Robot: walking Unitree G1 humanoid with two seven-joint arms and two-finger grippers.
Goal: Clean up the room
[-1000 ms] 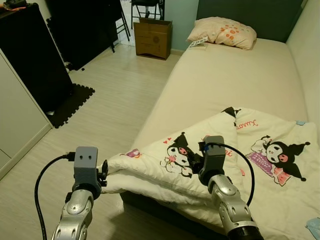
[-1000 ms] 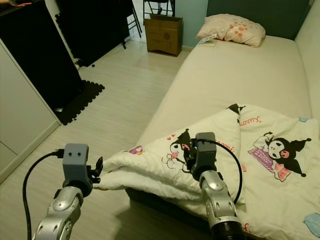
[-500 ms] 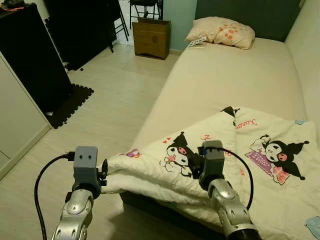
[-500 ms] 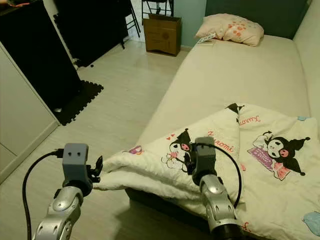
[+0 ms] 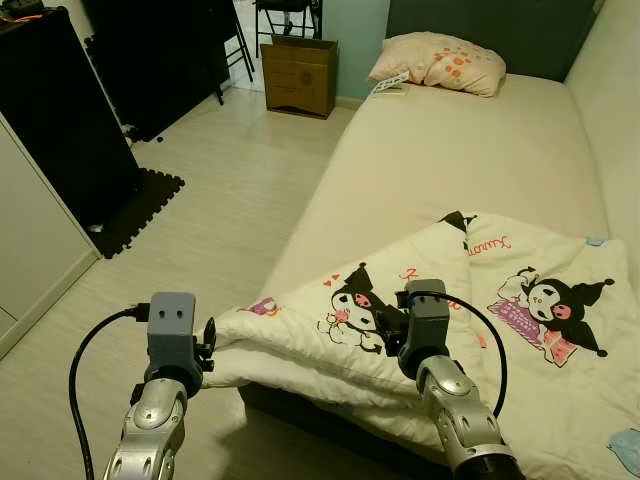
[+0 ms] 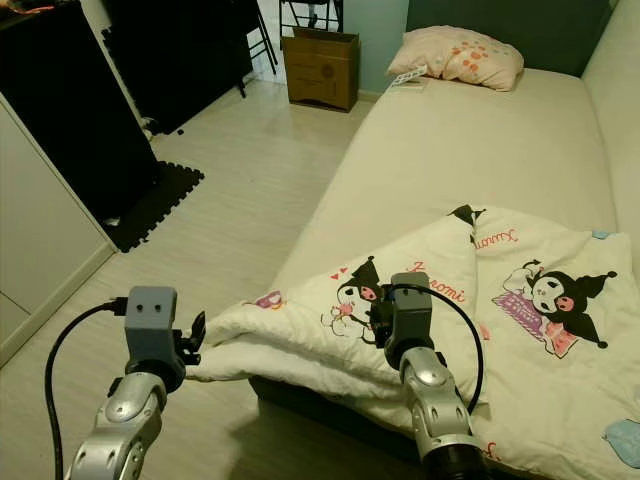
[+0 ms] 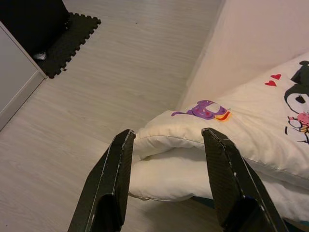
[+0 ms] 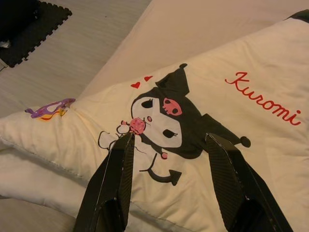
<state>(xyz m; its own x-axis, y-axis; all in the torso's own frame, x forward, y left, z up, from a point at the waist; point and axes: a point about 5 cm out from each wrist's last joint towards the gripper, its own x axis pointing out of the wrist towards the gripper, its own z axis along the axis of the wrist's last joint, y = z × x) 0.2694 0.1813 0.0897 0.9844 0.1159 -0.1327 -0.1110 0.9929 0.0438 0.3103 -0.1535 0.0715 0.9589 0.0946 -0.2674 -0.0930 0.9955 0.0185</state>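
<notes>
A cream quilt printed with black cartoon figures lies folded over on the near end of the bed, its folded corner hanging off the bed's edge. My left gripper is open with its fingers on either side of that corner. My right gripper is open just above the quilt's top layer, over a cartoon figure. In the eye views the left gripper is beside the bed and the right gripper over the quilt.
A pink-spotted pillow and a small book lie at the bed's far end. A cardboard box stands on the wooden floor beyond. Black cabinets and a black foam mat are on the left.
The right gripper has shifted slightly over the quilt. The camera has tilted a little; the left gripper holds its place.
</notes>
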